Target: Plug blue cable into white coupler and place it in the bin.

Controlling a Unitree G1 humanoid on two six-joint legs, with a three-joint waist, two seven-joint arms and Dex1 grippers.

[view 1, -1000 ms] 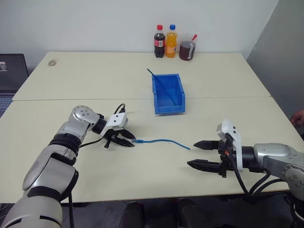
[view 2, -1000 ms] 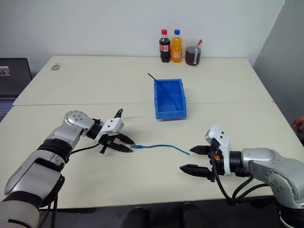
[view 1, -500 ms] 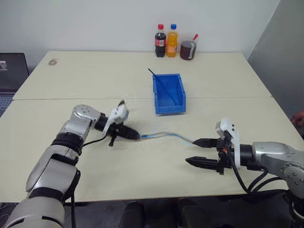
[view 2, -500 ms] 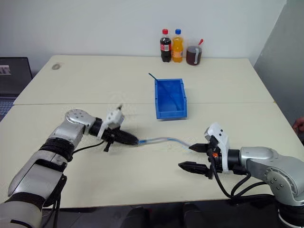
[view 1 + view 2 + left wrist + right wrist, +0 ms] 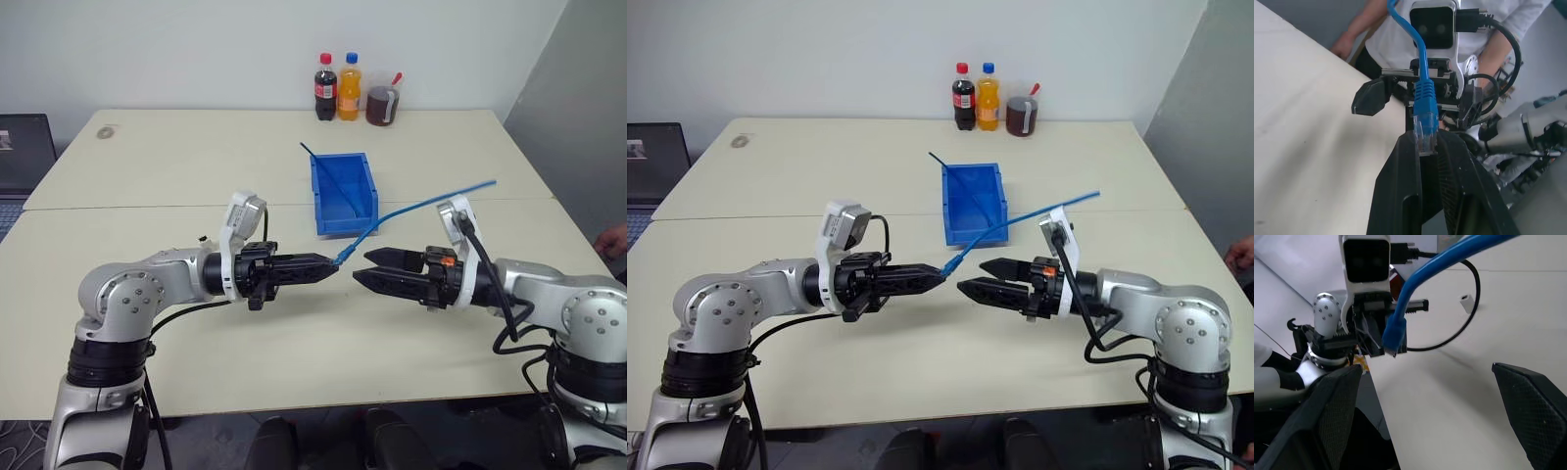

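Now blue cable (image 5: 411,209) plug between left claw (image 5: 331,268) tips

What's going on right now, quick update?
Left gripper shut on blue cable plug, held off the table. Right gripper open, facing it. Cable between them.

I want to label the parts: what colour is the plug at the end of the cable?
Clear, see-through plug on a blue cable; it shows best in the left wrist view.

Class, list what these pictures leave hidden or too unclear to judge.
- Bin floor, eye views: near wall hides it.
- Cable plug, eye views: too small at the left gripper tips.
- Small white block, right wrist view: too small to tell if it is the coupler.
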